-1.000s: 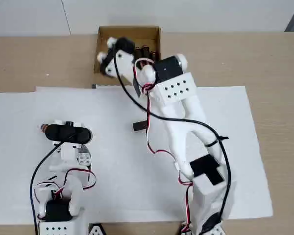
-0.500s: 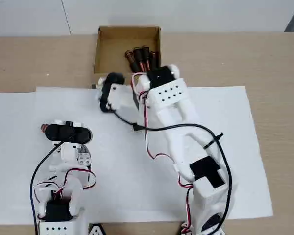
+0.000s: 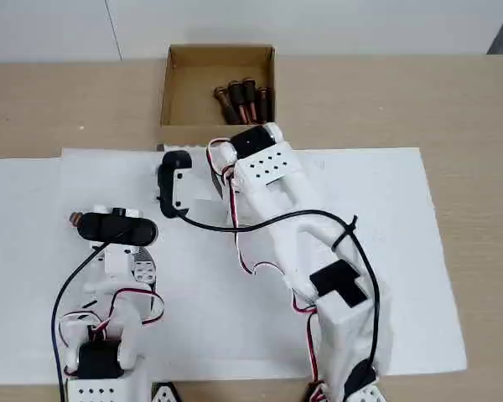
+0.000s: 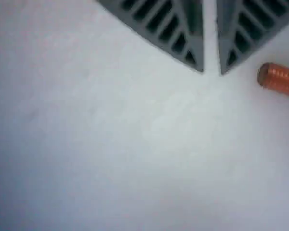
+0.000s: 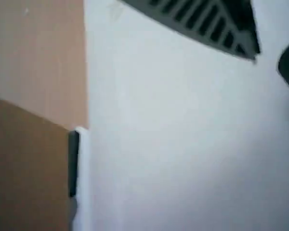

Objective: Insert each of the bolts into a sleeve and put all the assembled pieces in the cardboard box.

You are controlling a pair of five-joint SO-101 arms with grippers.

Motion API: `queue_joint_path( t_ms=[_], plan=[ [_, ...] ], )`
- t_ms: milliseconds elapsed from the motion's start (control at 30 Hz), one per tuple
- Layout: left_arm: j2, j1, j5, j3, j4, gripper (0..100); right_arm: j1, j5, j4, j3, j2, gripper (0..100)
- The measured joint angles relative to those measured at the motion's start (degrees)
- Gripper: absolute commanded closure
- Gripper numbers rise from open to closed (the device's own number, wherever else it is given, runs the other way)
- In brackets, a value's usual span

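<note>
Left gripper (image 4: 210,70) all but closed, empty. Bolt (image 4: 279,79) lies just beside its tips, at 9 o'clock seen from above. Judgement: open wide, centre over bolt, then close. Assembled pieces (image 3: 243,100) in cardboard box (image 3: 189,88), 12 o'clock.

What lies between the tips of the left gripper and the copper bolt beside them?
The stretch is bare. The left wrist view shows the left gripper and the copper bolt apart, with white paper between them.
</note>
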Motion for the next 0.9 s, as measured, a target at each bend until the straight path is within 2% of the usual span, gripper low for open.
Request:
queue_joint_path(
  t_ms=[567, 833, 900],
  plan=[
    [0.0, 0.0, 0.0, 0.0, 0.0, 99, 0.2, 1.1, -4.5, 0.0, 7.0, 82.4],
    [0.0, 0.0, 0.0, 0.0, 0.0, 99, 0.2, 1.1, -6.2, -0.7, 9.4, 98.9],
    [0.0, 0.2, 0.0, 0.0, 0.0, 99, 0.2, 1.1, -6.3, -0.7, 9.5, 99.0]
  ],
)
